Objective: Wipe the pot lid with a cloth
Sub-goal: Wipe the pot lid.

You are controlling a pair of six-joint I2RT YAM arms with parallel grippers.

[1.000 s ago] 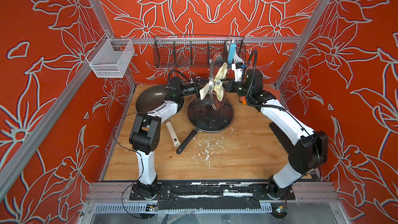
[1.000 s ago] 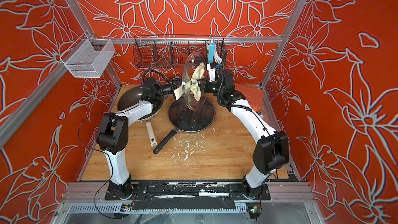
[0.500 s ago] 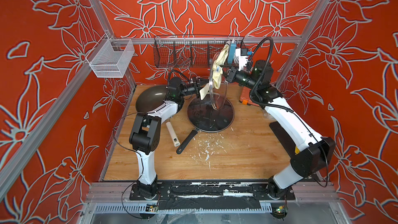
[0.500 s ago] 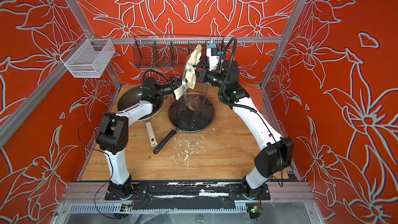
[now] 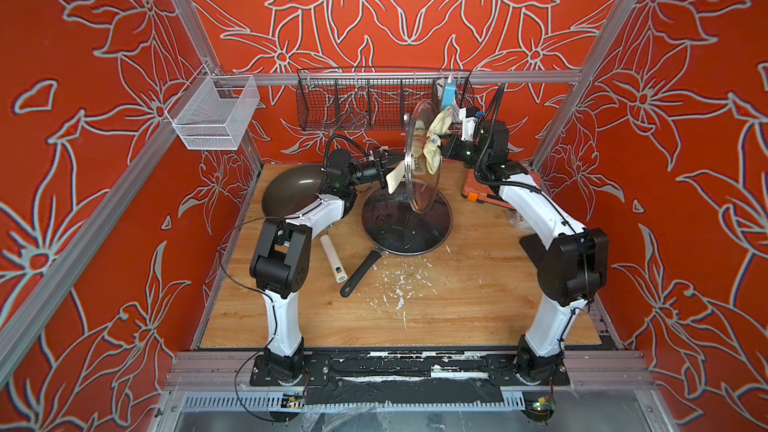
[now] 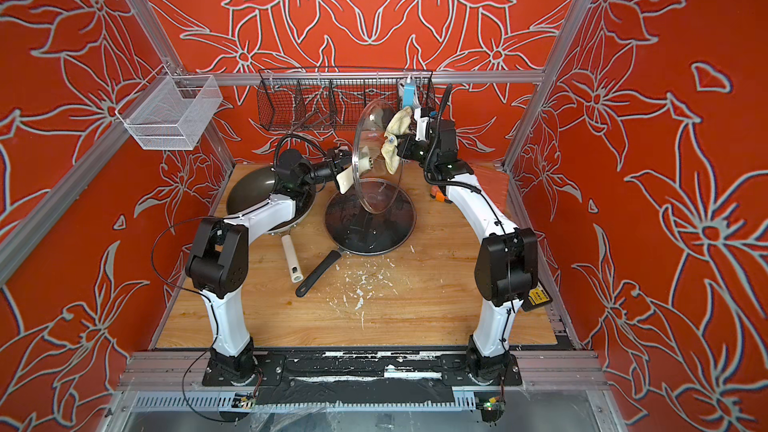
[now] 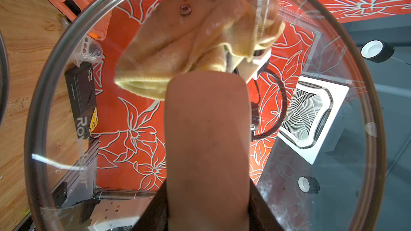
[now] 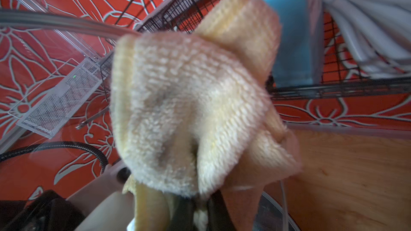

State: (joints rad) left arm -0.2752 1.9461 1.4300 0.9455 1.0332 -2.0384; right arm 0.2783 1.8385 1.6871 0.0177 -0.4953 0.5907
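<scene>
The pot lid (image 5: 420,191) (image 6: 373,193) is clear glass and stands on edge above a black pan. My left gripper (image 5: 387,173) (image 6: 341,174) is shut on the lid's cream handle (image 7: 206,141), with a dark jaw on each side. The cream-yellow cloth (image 5: 434,144) (image 6: 394,144) lies bunched against the upper half of the lid's far face and shows through the glass (image 7: 178,47) in the left wrist view. My right gripper (image 5: 448,147) (image 6: 404,147) is shut on the cloth (image 8: 189,107), which fills the right wrist view and has grey stains.
A black frying pan (image 5: 405,226) sits under the lid, its handle (image 5: 359,274) pointing at the front. A grey wok (image 5: 291,193) with a cream handle (image 5: 332,257) lies left. A black wire basket (image 5: 374,103) and a white mesh basket (image 5: 212,116) hang behind. White crumbs (image 5: 395,284) litter the wood.
My right gripper swept the cloth from the middle of the lid up to its top edge, then came part way back down. The left arm and the lid kept still.
</scene>
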